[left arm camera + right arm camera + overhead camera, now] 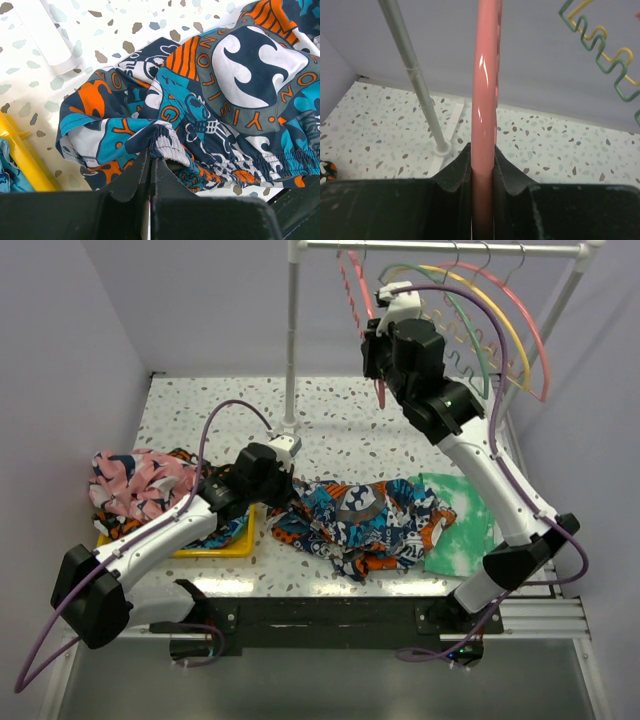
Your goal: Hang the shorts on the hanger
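The shorts (360,520), in an orange, teal, navy and white print, lie crumpled on the speckled table in front of the arms. My left gripper (283,490) is at their left edge. In the left wrist view it (151,152) is shut on a fold of the shorts' elastic waistband (170,145), the rest spreading to the right. My right gripper (375,345) is raised by the rack and shut on the coral-pink hanger (352,290), seen edge-on. In the right wrist view the pink bar (486,75) runs straight up between the closed jaws of this gripper (482,152).
A white rack pole (291,340) stands at the table's back. Green (483,355), yellow (508,330) and another pink (538,345) arched hanger hang on the rail. A yellow tray (225,545) and pink-and-navy garment (130,480) lie left; a green-white cloth (462,520) lies right.
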Action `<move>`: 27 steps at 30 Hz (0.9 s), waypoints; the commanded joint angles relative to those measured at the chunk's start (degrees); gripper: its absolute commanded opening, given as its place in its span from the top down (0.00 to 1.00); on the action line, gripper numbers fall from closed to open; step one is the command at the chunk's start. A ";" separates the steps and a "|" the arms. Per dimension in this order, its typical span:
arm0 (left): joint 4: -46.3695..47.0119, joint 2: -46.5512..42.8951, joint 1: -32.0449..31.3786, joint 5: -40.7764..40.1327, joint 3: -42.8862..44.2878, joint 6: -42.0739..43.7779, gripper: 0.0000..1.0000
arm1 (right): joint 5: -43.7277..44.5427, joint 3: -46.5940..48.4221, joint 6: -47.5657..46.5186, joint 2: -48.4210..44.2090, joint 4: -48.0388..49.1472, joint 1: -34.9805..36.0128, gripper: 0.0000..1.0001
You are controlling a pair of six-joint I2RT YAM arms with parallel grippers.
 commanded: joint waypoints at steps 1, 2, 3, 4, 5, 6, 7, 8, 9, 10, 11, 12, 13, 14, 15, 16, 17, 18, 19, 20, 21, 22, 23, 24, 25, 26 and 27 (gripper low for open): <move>2.25 0.38 0.21 0.59 -0.21 0.64 1.00 | -1.72 -3.31 2.38 -6.97 6.05 -0.11 1.00; 2.25 0.47 0.29 0.42 -0.29 0.55 1.00 | -2.16 -3.92 2.74 -8.19 5.44 -0.11 1.00; 2.25 0.64 0.21 -0.02 -0.29 0.55 1.00 | -2.42 -4.36 3.00 -8.82 4.22 -0.11 1.00; 2.17 0.64 0.29 -0.20 -0.29 0.55 1.00 | -3.21 -4.89 3.88 -9.60 3.42 -0.11 1.00; 2.16 0.82 0.21 -0.46 -0.21 0.46 1.00 | -3.74 -6.55 4.49 -10.66 2.54 -0.02 1.00; 2.16 0.91 0.29 -1.16 -0.12 0.46 1.00 | -4.27 -7.44 5.11 -12.84 0.88 -0.11 1.00; 2.08 1.17 0.38 -1.26 -0.03 0.38 1.00 | -5.84 -8.31 6.42 -14.34 -0.53 -0.11 1.00; 1.99 1.61 0.38 -1.17 0.23 0.20 1.00 | -6.72 -10.24 7.13 -15.75 -2.02 -0.11 1.00; 1.64 2.05 0.64 -2.82 0.58 0.03 1.00 | -8.04 -11.39 7.83 -19.25 -5.17 -0.11 1.00; 0.94 2.57 0.91 -3.10 1.02 -0.32 1.00 | -9.79 -12.79 9.32 -21.19 -6.76 -0.11 1.00; 0.41 3.80 1.34 -3.28 2.24 -0.85 1.00 | -13.99 -14.46 9.94 -23.21 -8.09 -0.11 1.00; -0.03 4.50 1.70 -3.45 2.86 -1.03 1.00 | -15.77 -17.96 10.56 -25.58 -10.88 -0.20 1.00; -0.55 5.21 1.79 -3.63 3.57 -1.03 1.00 | -16.74 -19.73 12.39 -29.87 -12.30 -0.11 1.00; -0.91 6.35 2.05 -3.89 4.88 -1.20 1.00 | -19.97 -24.01 13.37 -32.52 -13.27 -0.02 1.00; -1.35 6.97 2.23 -4.33 5.59 -1.21 1.00 | -21.57 -26.58 14.25 -34.99 -13.98 -0.11 1.00; -1.87 7.58 2.40 -4.68 6.38 -1.12 1.00 | -23.94 -29.04 16.60 -39.89 -14.07 -0.11 1.00; -2.66 8.63 2.66 -5.12 7.69 -1.03 1.00 | -26.40 -33.50 17.41 -41.67 -15.21 -0.11 1.00; -2.84 9.16 2.84 -5.73 8.31 -0.94 1.00 | -29.73 -35.03 18.12 -43.17 -16.26 -0.11 1.00; -3.19 10.65 3.10 -5.74 9.01 -0.86 1.00 | -31.24 -36.35 18.91 -45.45 -17.58 -0.20 1.00; -3.72 11.71 3.45 -5.74 11.02 -0.68 1.00 | -32.73 -38.54 19.00 -46.25 -19.59 -0.11 1.00; -4.59 12.76 3.63 -6.09 12.26 -0.68 1.00 | -35.36 -39.43 19.00 -47.13 -20.66 -0.11 1.00; -5.73 14.77 3.81 -6.09 13.49 -0.59 1.00 | -35.82 -40.05 19.00 -47.84 -21.71 -0.20 1.00; -5.92 15.49 3.90 -6.09 15.16 -0.50 1.00 | -36.35 -41.36 19.09 -49.24 -22.68 -0.20 1.00; -6.01 16.11 3.90 -6.26 15.70 -0.68 1.00 | -38.35 -41.98 19.09 -49.77 -23.65 -0.03 1.00; -6.10 17.07 3.98 -6.27 16.14 -0.77 1.00 | -38.90 -42.25 18.65 -50.13 -24.44 -0.11 1.00; -6.18 17.51 4.07 -6.27 17.01 -0.85 1.00 | -38.55 -42.16 18.30 -50.74 -26.88 -0.11 1.00; -6.27 17.87 4.16 -6.44 17.37 -0.85 1.00 | -38.29 -42.16 17.86 -50.83 -27.86 -0.11 1.00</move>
